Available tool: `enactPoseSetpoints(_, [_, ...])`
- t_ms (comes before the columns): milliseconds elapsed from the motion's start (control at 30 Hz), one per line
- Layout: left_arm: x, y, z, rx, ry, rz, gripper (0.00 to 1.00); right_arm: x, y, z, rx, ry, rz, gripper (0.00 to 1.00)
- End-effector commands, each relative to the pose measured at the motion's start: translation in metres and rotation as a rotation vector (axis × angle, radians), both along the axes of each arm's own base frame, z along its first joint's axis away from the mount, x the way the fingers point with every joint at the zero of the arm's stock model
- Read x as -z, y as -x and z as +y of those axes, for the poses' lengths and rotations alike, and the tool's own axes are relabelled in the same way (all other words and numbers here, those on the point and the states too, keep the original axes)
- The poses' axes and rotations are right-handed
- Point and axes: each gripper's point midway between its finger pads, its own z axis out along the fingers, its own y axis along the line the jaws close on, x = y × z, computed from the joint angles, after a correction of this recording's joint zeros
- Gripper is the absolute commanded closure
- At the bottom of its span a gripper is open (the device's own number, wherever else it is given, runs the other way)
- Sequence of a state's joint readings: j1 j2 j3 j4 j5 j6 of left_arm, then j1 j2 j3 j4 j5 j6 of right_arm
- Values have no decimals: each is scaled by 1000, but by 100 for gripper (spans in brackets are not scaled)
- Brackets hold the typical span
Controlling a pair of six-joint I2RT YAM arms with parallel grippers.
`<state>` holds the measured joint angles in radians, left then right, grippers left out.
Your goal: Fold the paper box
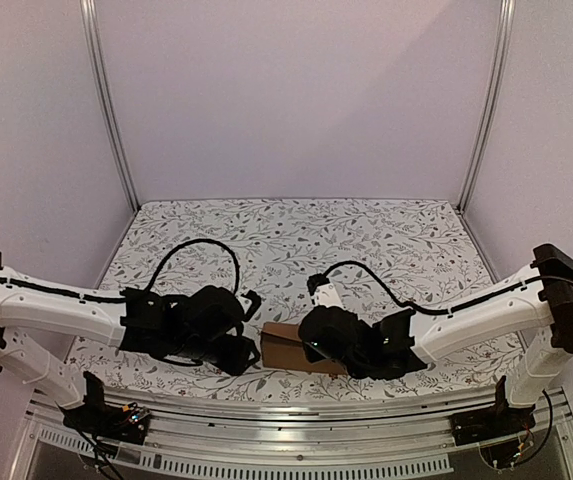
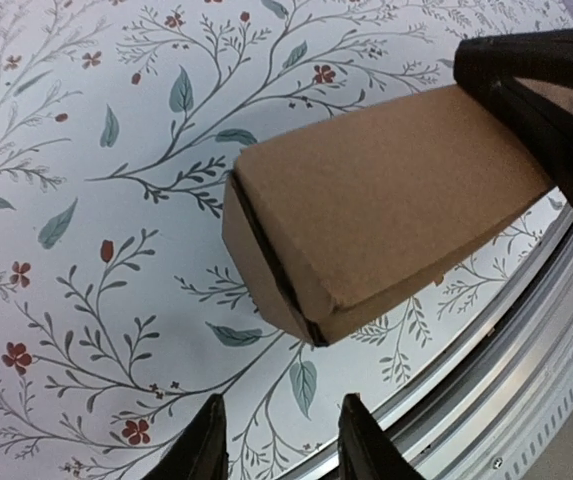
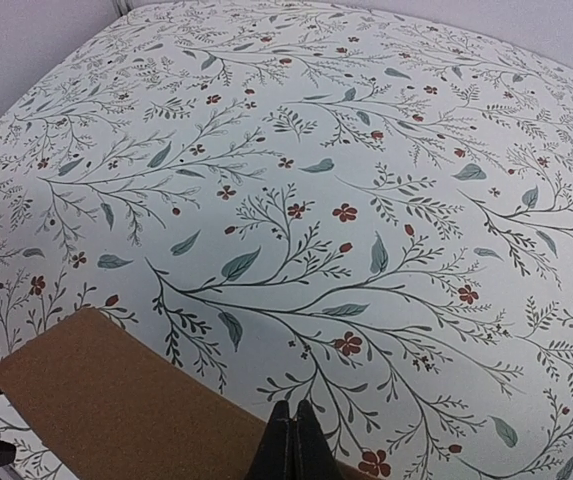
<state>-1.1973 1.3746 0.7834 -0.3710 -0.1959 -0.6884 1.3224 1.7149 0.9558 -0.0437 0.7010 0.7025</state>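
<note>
Paper box [image 2: 386, 210] sits folded shut on the surface [image 2: 86, 200], just ahead of the left claw [image 2: 281, 410], fingers [image 2: 204, 448] apart and off it. I think the right claw [image 3: 291, 412], pinched together, is pinning its far end down.

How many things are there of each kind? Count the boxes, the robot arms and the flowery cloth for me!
Brown paper box: 1
Robot arms: 2 (left arm, right arm)
Flowery table cover: 1
Total: 4
</note>
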Motion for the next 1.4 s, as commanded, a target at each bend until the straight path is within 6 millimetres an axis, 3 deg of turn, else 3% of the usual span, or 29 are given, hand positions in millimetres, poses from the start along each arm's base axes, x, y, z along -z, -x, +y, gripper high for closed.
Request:
enactPoseSetpoints(0, [0,26,-4,124,31,60,64,62,18,-27,-39,190,108,100])
enactPoseSetpoints(133, [-26,28,-15,166,117,33,65,66,20,-28,-43,187,114,100])
enactPoseSetpoints(200, [-44,25,-22,183,161,6,76,67,20,-28,-48,183,117,100])
enactPoseSetpoints(300, [-69,18,-30,207,210,-28,100,67,22,-28,-55,180,122,100])
enactPoseSetpoints(500, [-115,-11,-35,206,320,-87,100,67,24,-25,-69,174,133,100])
enactPoseSetpoints(700, [-125,-38,-42,222,411,-101,100,65,25,-22,-78,166,138,100])
enactPoseSetpoints(833, [-109,-44,-50,253,469,-69,100,64,25,-22,-82,160,143,100])
enactPoseSetpoints(967, [-75,-38,-56,294,521,-27,100,64,26,-21,-84,159,145,100])
enactPoseSetpoints(1200, [3,-24,-42,242,513,89,100,64,26,-19,-91,159,149,100])
enactPoseSetpoints(1367, [28,-16,-36,225,503,141,100,61,27,-15,-104,159,149,100])
